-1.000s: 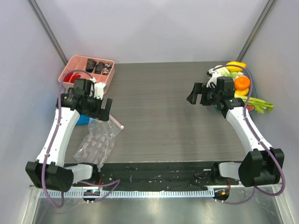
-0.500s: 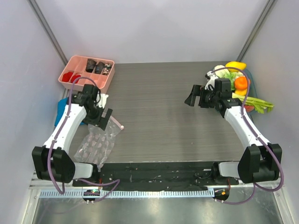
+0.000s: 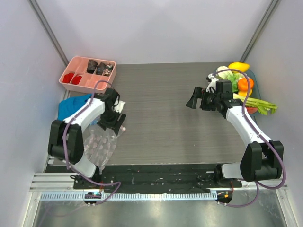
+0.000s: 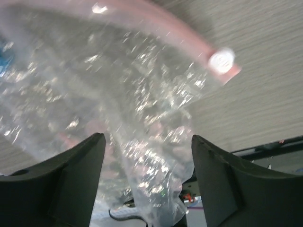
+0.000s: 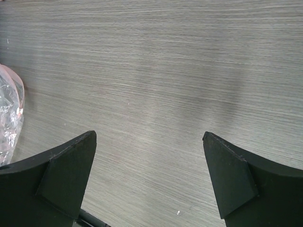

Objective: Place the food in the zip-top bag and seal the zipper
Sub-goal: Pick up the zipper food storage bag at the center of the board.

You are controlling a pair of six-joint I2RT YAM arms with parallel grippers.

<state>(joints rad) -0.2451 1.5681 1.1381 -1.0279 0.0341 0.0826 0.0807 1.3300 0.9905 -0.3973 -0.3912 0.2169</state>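
Clear crinkly zip-top bag [image 3: 97, 146] lies at 8 o'clock on the table [image 3: 165, 109]. Its pink zipper [image 4: 180, 33] sits under the left gripper [image 3: 117, 124], whose fingers stand wide with film between them. The food [image 3: 241, 82] heaps at 2 o'clock. At the heap's 9 o'clock, the right gripper [image 3: 194, 98] hangs spread wide, holding nothing.

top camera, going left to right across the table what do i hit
blue cloth → left gripper → right gripper → food; the zip-top bag is left out, since it overlaps the cloth and the left gripper.
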